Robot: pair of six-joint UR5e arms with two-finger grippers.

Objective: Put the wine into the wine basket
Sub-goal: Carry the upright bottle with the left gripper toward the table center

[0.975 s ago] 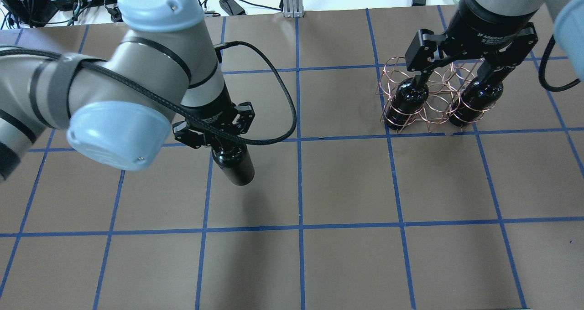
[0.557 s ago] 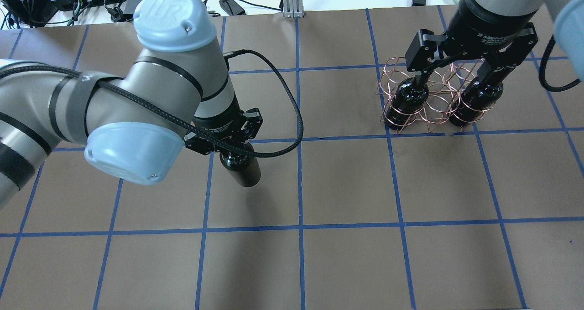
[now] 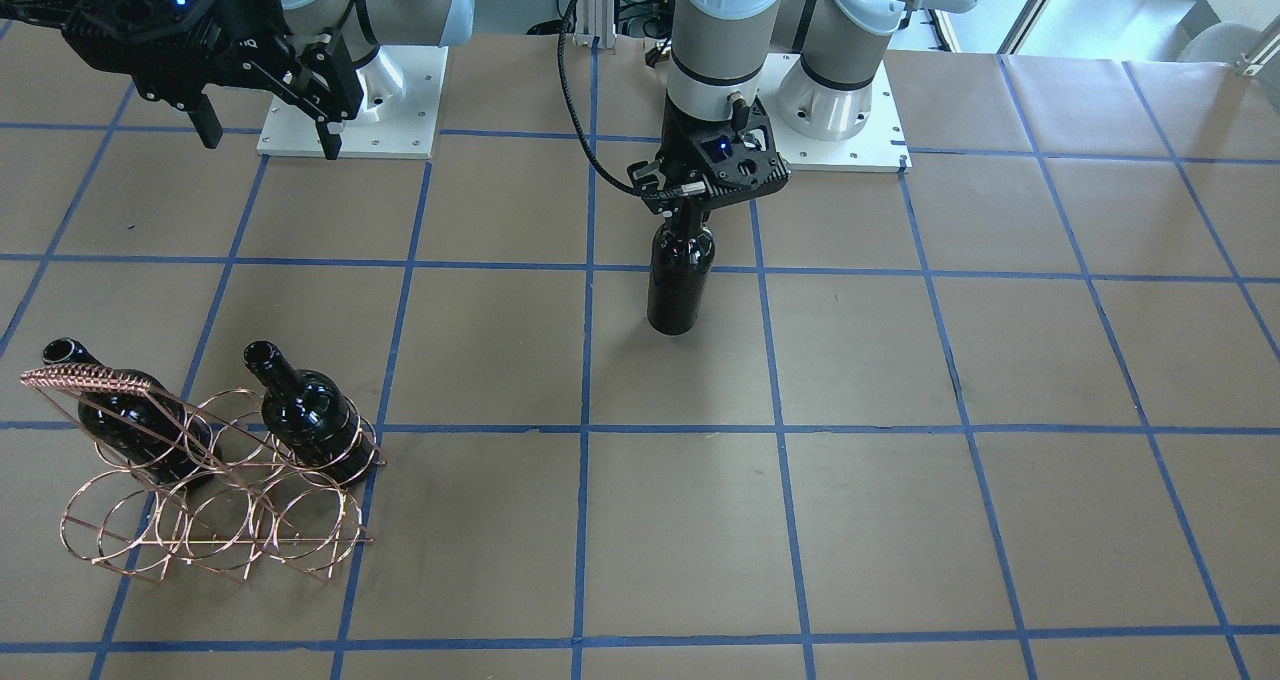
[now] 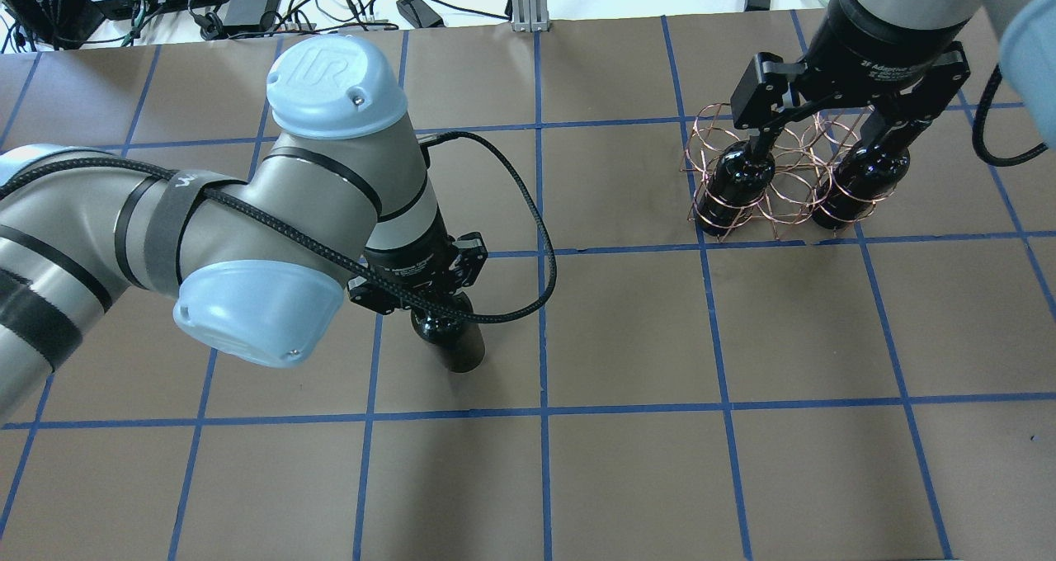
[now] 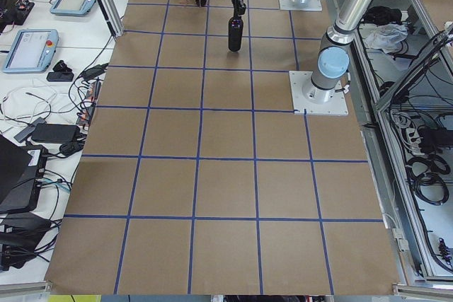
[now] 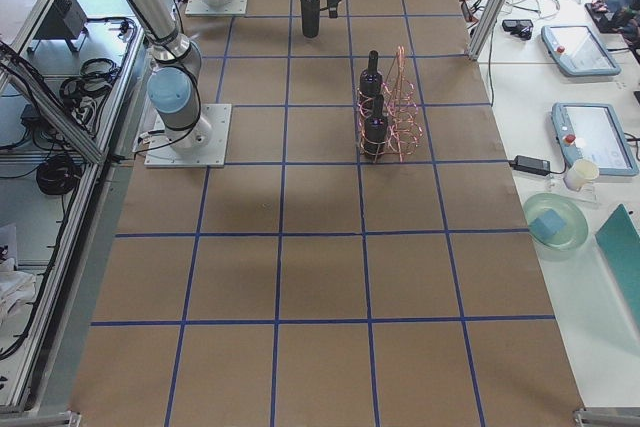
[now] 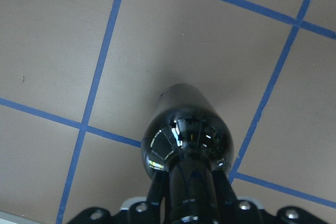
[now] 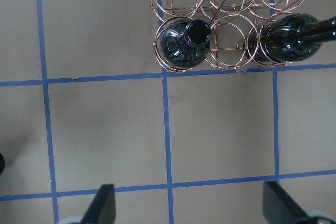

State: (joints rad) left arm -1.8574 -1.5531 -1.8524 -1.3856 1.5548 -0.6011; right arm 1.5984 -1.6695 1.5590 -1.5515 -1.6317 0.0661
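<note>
My left claw (image 3: 690,208) is clamped on the bottle's (image 3: 681,285) neck. The bottle hangs upright mid-surface, well apart from the basket (image 3: 88,381). The right claw (image 3: 268,140) gapes empty. I'd lower the bottle onto the table, away from the basket, and let go.

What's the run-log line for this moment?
left gripper: shut on bottle neck, upright | right gripper: open, empty | basket: two bottles in, middle ring free
</note>
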